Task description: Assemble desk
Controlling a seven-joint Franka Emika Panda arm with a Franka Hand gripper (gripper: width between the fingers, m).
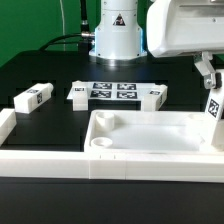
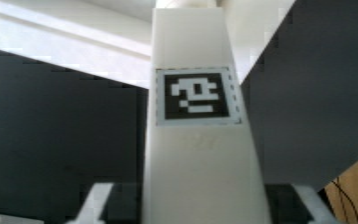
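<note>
While the claw (image 1: pixel 209 84) clenches one tagged leg (image 1: pixel 214 108) upright at the exterior frame's right edge, the tabletop (image 1: pixel 150 135) lies lower centre on the black bench (image 1: pixel 45 65); behind it, two legs (image 1: pixel 78 92) (image 1: pixel 150 96) flank the marker board (image 1: pixel 112 90); a fourth leg (image 1: pixel 33 98) sits far left.

White leg (image 2: pixel 194 160) — black-and-white square tag (image 2: pixel 195 97).

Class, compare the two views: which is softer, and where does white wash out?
Wrist view: softer, the held leg fuzzy around its tag edges. Exterior view: sharper, but the tabletop is washed out, its rim showing only faint shadows.
</note>
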